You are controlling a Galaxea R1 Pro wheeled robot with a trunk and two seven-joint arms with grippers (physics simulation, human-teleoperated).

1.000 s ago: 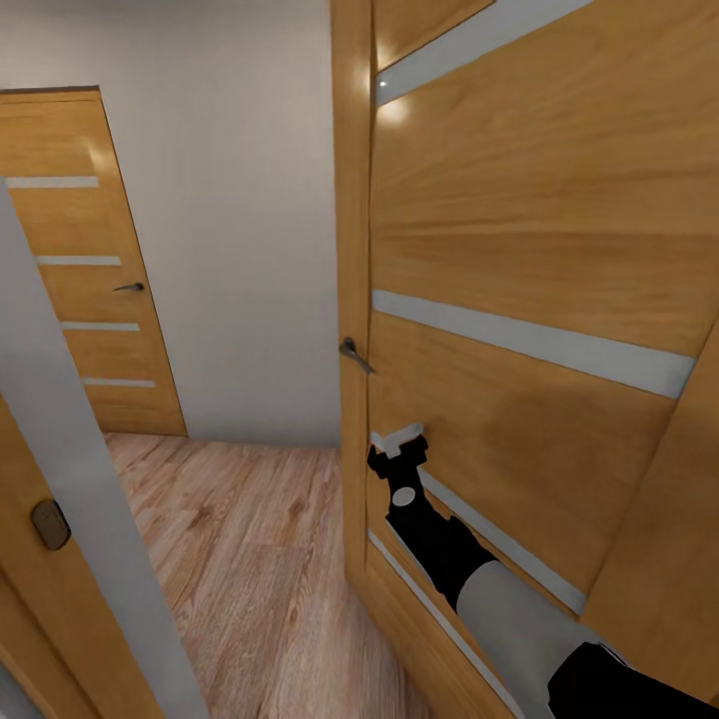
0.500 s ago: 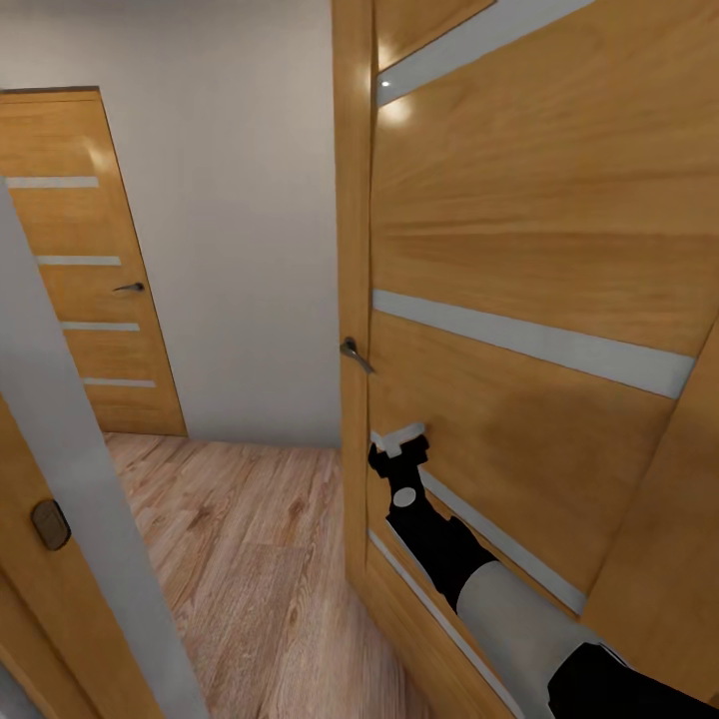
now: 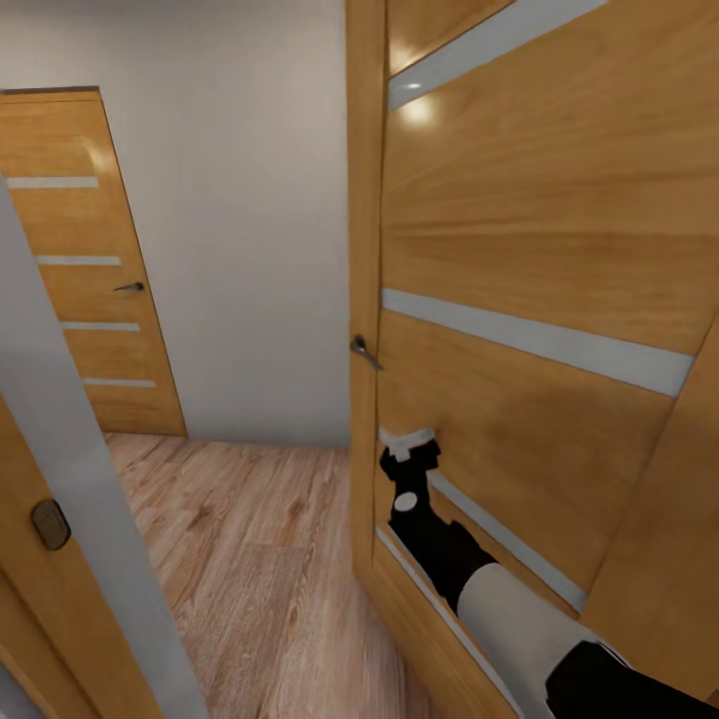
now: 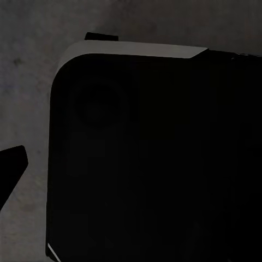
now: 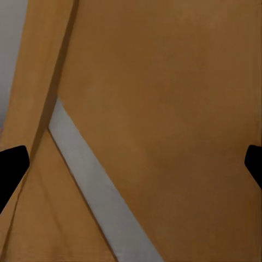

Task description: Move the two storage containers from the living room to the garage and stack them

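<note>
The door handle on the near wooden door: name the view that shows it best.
The head view. The door handle sticks out at the near door's edge, above the right claw. The right wrist view shows the door panel and its pale stripe close up. The left wrist view is dark.

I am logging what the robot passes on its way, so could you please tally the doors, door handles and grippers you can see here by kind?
Wooden doors: 2, the near door and the far door
Door handles: 2, the near handle and the far handle
Grippers: 1, the right gripper, against the near door
Total: 5
</note>
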